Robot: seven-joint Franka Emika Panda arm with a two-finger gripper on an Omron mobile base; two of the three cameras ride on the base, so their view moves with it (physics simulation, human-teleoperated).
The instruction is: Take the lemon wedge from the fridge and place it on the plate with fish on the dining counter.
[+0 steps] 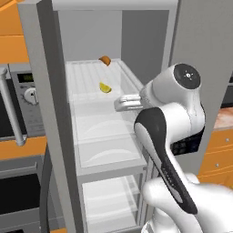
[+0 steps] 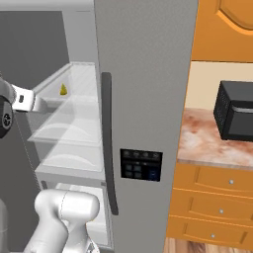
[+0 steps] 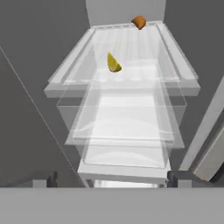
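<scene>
The fridge (image 1: 45,113) stands open, and the lemon wedge (image 1: 105,87) lies on the top white shelf (image 1: 86,77), roughly mid-depth, well apart from the small orange-brown lump (image 1: 105,60) at the back. The end effector (image 3: 111,178) sits at the front of the shelf opening, short of the wedge, with its fingers spread wide and nothing between them; in the hand view the wedge (image 3: 113,63) appears above and slightly left of centre.

The step in hand looks like the reach-in. To do it well, the arm should travel straight into the shelf, keeping above the shelf lip and below the compartment ceiling, and steer so the wedge ends up centred between the fingertips. Because the wedge is tiny and curved, the fingers should come down low, close to the shelf surface, straddling its thicker middle before closing. A fast or skewed approach could nudge it away toward the back. Keep clear of the lump.
</scene>
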